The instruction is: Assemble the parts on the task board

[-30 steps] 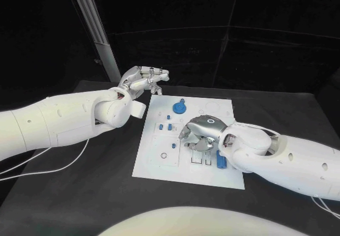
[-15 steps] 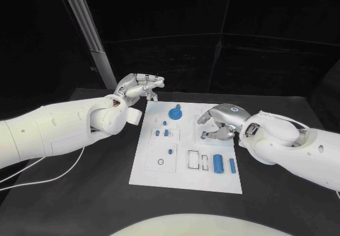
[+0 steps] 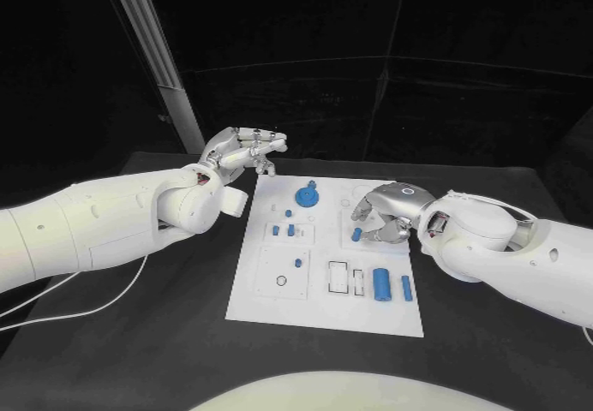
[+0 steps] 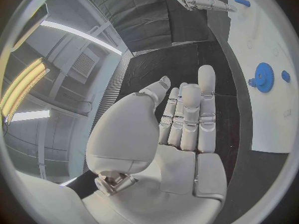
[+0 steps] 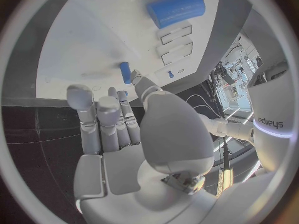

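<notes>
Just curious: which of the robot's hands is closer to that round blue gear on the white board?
Left, narrowly. The left hand hovers off the board's far left corner, up-left of the gear. The right hand is over the board, right of the gear.

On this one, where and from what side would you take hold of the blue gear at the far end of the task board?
Probably from straight above, pinching the blue gear across its toothed rim. It lies flat on the task board, so its sides offer little to grip, and the space above it is free. The left hand hovers just beyond the board's far left corner, closest to it.
</notes>
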Motion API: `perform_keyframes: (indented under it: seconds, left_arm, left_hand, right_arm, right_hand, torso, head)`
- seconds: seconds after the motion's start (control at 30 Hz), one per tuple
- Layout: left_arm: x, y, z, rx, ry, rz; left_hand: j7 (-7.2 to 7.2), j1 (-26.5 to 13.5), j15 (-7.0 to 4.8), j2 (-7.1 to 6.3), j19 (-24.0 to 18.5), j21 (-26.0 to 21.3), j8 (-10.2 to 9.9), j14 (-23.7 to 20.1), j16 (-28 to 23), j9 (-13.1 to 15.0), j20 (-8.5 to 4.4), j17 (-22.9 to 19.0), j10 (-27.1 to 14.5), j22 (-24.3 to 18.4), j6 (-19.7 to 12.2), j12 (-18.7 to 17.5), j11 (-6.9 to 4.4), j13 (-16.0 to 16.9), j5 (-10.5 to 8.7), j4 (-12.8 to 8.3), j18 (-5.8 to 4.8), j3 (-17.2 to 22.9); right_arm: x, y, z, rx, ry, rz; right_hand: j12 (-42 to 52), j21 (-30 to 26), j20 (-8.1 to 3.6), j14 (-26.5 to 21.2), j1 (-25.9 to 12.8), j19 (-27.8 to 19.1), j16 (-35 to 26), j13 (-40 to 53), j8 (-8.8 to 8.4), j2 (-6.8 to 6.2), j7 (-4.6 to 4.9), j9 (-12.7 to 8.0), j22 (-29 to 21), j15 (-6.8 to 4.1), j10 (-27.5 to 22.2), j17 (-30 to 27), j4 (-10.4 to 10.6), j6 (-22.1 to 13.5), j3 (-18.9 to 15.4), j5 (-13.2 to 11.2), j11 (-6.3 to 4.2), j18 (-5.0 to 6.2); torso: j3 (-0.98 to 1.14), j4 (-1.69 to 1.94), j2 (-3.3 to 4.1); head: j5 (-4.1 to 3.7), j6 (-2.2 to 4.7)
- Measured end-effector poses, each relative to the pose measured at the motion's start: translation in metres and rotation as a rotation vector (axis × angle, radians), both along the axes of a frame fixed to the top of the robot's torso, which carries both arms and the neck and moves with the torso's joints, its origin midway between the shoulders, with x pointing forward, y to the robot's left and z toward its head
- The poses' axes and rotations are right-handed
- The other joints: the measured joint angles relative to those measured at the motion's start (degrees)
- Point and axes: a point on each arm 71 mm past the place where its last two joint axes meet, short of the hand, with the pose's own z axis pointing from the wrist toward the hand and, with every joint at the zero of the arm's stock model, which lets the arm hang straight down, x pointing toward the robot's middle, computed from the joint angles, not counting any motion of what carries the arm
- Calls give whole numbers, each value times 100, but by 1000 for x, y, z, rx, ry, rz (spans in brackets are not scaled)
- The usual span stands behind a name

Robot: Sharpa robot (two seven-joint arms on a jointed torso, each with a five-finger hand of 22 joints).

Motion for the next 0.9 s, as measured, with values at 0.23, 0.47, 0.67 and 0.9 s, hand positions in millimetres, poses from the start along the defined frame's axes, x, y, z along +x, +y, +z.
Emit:
perform_keyframes:
  seconds: [0.23,0.47,0.67,0.9]
  left_arm:
    - [0,0,0,0,1,0]
    - [0,0,0,1,2,0]
    - [1,0,0,2,3,0]
    - [1,0,-1,2,4,0]
  left_hand:
    - [0,0,0,0,0,0,0,0,-22,0,0,0,0,0,0,0,0,0,0,0,1,0]
    - [0,0,0,0,0,0,0,0,-22,0,0,0,0,1,0,0,0,-4,0,0,0,0]
    - [0,0,0,0,0,0,0,0,-22,0,0,1,0,1,0,0,0,-4,0,0,0,0]
    - [0,27,0,27,0,0,0,0,-22,0,0,-7,0,-5,0,0,0,-4,0,0,0,0]
  right_arm:
    - [0,7,-2,-28,14,19]
    - [1,11,-5,-47,28,32]
    - [2,11,-7,-61,39,34]
    - [3,13,-8,-69,44,38]
  right_hand:
    - [125,144,-85,43,104,121,173,0,33,104,-14,4,256,-43,307,235,-12,142,-12,0,-57,0]
    - [165,301,-125,41,206,208,340,-9,61,207,-47,19,478,-85,667,414,25,421,201,-45,-98,1]
    - [165,378,-154,41,307,236,432,-8,100,307,-63,34,589,-126,900,507,-29,653,457,-183,-147,1]
    - [94,404,-174,41,307,256,455,-8,99,307,-79,32,625,-126,980,525,-62,723,622,-183,-148,1]
  torso:
    - [-2,1,0]
    - [2,-3,0]
    - [2,-7,-2]
    - [2,-7,-3]
  head:
    - [14,-26]
    - [30,-46]
    - [31,-58]
    - [27,-69]
